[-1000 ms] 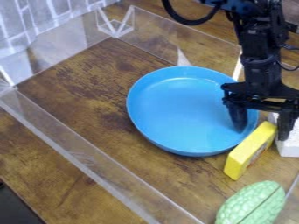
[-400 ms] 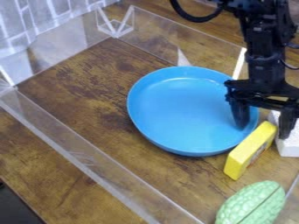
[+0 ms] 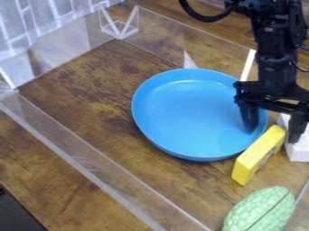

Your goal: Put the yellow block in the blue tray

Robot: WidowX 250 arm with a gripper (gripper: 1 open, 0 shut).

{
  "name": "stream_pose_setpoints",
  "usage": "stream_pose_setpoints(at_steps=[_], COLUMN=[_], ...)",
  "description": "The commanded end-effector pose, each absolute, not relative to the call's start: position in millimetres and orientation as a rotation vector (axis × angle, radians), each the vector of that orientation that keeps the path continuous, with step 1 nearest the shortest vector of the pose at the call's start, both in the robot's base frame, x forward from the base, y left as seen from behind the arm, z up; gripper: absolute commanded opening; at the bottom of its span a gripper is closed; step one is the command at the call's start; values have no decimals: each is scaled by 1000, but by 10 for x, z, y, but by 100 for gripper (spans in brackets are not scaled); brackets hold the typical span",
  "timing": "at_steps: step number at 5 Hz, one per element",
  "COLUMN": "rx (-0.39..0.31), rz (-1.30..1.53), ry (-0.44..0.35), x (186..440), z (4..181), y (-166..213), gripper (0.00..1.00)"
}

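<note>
Gripper (image 3: 272,115) wide open, pointing down, fingers straddling upper end of yellow block (image 3: 259,154), holding nothing. Block lies on table just beside blue tray (image 3: 182,122), at tray's 4 o'clock.

Single black robot arm (image 3: 273,41) enters from top right corner, upper links angled, forearm dropping near vertical. Wrist pointing steeply downward. Black two-finger gripper (image 3: 273,120) at arm's end, low near table level. Jaws spread wide apart, nothing clamped between them. Left-side black finger (image 3: 250,115) hangs straight down; opposite finger partly visible at right frame edge.
</note>
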State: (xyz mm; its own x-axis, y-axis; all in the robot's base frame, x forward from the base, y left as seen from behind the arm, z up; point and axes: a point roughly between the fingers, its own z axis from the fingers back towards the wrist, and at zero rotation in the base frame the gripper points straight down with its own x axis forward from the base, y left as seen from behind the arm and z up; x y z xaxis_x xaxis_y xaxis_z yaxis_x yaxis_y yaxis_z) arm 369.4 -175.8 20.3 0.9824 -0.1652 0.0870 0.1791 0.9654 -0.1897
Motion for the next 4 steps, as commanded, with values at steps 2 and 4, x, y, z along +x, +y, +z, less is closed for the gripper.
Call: stream_pose_setpoints(at_steps=[2,4], rx=[-132,-115], rz=[-183,-198], ry=[2,14], x=[3597,3601], z=[-109,-125], y=[-1719,-1713], gripper=[100,100])
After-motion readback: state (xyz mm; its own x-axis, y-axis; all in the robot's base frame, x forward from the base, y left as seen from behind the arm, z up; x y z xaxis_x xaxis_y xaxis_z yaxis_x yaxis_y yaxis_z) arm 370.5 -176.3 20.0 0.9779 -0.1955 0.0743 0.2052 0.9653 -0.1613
